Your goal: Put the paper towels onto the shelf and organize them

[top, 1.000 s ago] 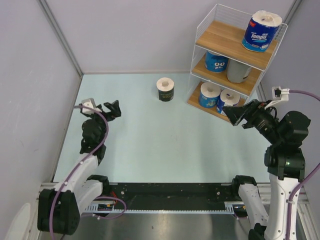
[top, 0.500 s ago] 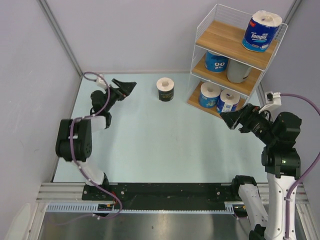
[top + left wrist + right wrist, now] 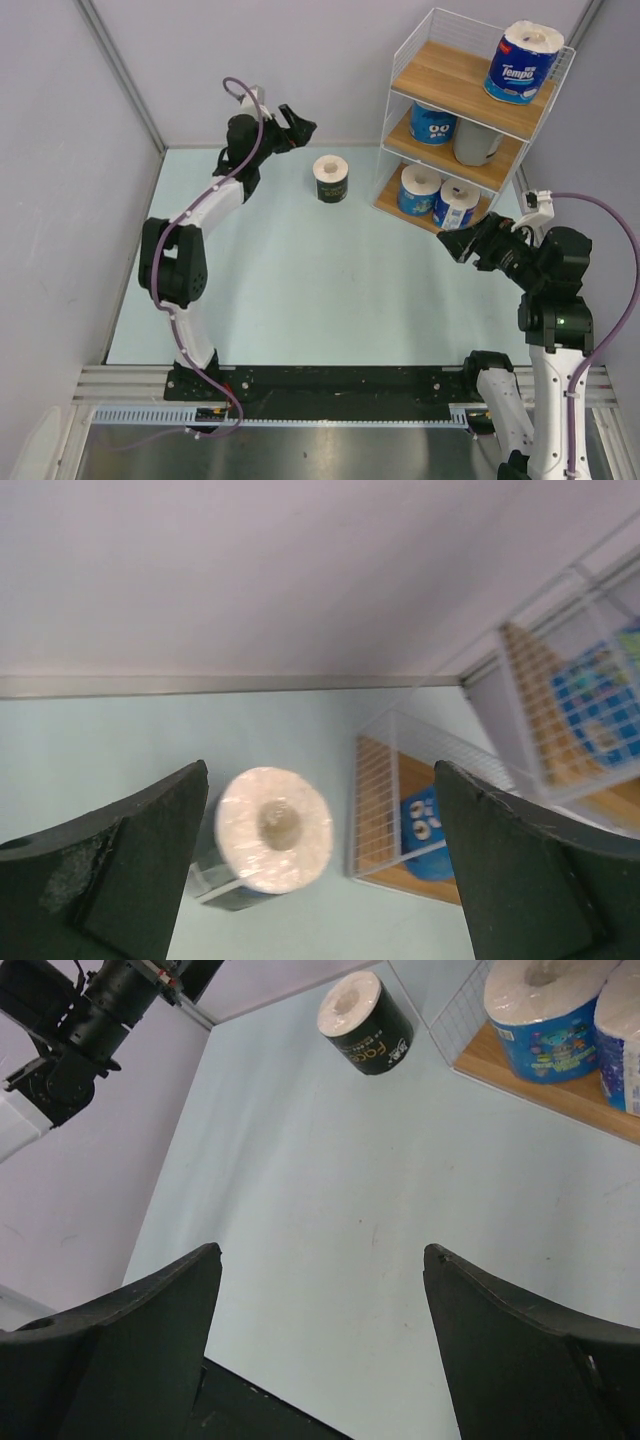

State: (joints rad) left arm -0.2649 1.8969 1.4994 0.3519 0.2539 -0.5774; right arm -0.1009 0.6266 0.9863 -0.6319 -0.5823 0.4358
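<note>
Five of the six paper towels already sat on the shelf (image 3: 440, 70): a blue roll (image 3: 522, 62) on the top tier, another blue roll (image 3: 433, 122) beside the grey roll (image 3: 475, 142) on the middle tier, and two more blue ones (image 3: 418, 190) on the bottom board. Only the black roll (image 3: 331, 178) was left on the bench (image 3: 300, 280), standing on end with its core upward, near the shelf's left side but apart from it. The step in hand looked to be the reach for this last roll. The left claw (image 3: 300, 122) hung just beside and above it, spread wide and holding nothing, and its wrist camera showed the roll low between the two fingers. The right claw (image 3: 455, 243) was also spread and empty, in front of the bottom tier and clear of the rolls there. The next move would likely call for lowering the left claw around the black roll, pinching it across the wrapping, then lifting it toward free board — the left part of the top tier looked bare. The wire frame would need clearance on the way in. As for writing, the top roll read "Tempo" in white on blue; the black roll's label began with what looked like "Fo" — the rest was unreadable — and the middle blue wrapper showed round eye-like marks, the bottom two coloured print too small to read.
</note>
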